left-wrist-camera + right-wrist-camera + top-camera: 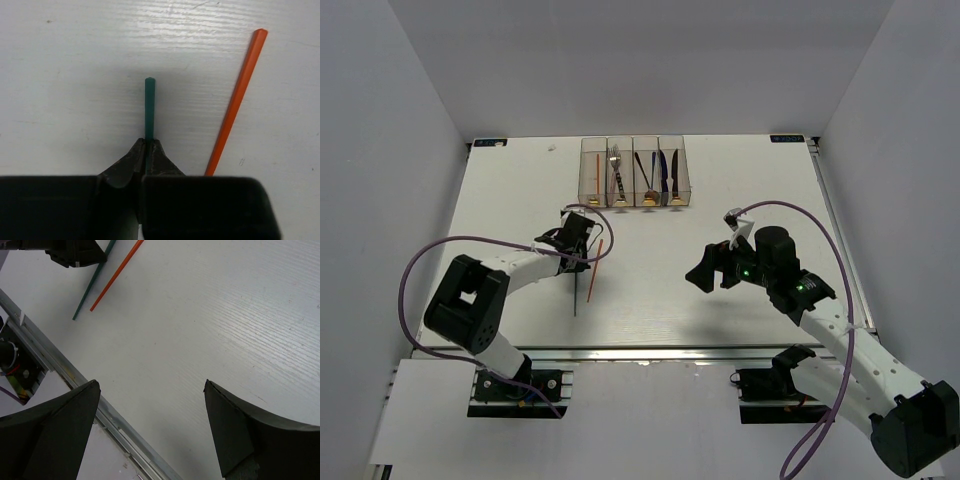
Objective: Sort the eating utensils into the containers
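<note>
1. Jaws of our left gripper [148, 145] pinch the thin teal chopstick [149, 107] near its far end, just beside the thin orange-red chopstick [235, 100] on the white table [740, 180].
2. We see its length trailing toward the near edge; the row of four clear plastic bins [635, 172] stands just beyond this arm, while our right gripper [150, 390] gapes empty, well apart.

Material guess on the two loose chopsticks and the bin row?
Teal chopstick: probably plastic, matte, with even solid colour and a squared tip. Red chopstick: probably plastic or lacquered, with a slight sheen along flat facets. Bins: clear rigid plastic by the look, with see-through walls and sharp straight edges.
</note>
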{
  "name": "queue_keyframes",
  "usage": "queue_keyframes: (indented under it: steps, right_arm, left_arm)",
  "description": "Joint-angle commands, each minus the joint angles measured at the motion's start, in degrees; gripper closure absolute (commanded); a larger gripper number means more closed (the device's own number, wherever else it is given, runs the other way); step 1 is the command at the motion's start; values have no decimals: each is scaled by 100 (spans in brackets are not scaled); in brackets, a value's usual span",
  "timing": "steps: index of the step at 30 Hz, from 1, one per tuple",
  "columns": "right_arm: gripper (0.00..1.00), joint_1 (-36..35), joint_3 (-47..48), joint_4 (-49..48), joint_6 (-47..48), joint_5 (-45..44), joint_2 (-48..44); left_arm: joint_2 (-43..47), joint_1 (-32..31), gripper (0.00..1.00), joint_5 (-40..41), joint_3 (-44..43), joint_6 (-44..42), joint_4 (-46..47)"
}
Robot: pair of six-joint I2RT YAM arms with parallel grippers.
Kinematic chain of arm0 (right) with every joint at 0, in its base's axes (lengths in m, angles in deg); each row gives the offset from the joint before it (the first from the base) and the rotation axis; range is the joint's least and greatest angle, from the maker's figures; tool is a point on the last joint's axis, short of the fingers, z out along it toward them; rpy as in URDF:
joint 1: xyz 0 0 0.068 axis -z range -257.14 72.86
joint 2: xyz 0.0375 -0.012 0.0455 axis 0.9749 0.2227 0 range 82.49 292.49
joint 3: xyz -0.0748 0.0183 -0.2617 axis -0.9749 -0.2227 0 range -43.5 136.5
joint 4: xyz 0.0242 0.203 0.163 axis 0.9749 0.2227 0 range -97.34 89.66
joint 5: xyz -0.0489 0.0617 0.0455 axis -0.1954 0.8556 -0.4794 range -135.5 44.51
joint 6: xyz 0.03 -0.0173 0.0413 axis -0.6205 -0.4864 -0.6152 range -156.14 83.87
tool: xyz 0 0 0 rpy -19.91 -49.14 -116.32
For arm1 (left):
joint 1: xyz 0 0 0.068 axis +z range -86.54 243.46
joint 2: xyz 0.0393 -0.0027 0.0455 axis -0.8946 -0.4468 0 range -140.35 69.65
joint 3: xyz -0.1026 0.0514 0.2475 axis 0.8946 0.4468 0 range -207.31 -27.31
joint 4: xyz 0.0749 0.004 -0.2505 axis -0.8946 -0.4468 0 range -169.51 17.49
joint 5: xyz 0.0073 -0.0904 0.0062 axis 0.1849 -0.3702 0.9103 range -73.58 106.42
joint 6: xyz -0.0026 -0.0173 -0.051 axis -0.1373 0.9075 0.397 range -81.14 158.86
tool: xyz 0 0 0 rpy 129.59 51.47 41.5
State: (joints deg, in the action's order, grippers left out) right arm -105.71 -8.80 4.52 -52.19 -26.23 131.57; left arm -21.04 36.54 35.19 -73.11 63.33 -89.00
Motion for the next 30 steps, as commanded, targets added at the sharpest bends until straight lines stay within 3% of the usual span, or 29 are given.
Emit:
queue_keyframes:
  steps: [1,5,10,15,22,30]
  right_arm:
    - [11,-7,-24,-237,41,77,-109]
    - [11,1,-24,-254,50,77,-83]
    - [11,-7,-7,-298,32,86,-39]
    - [11,-7,19,-316,50,77,49]
    - [11,-7,81,-298,111,33,224]
    - [11,-7,169,-237,190,-11,453]
  left_arm:
    - [473,-7,100,347,-262,5,-425]
    - [588,-7,100,426,-868,-213,-662]
    - [106,116,100,734,-2326,-522,-1005]
    - [-1150,494,100,444,-4048,-1110,-944]
    - [-3532,951,100,-100,-7789,-1752,-1497]
    - [-4315,1206,100,-522,-8199,-1928,-795]
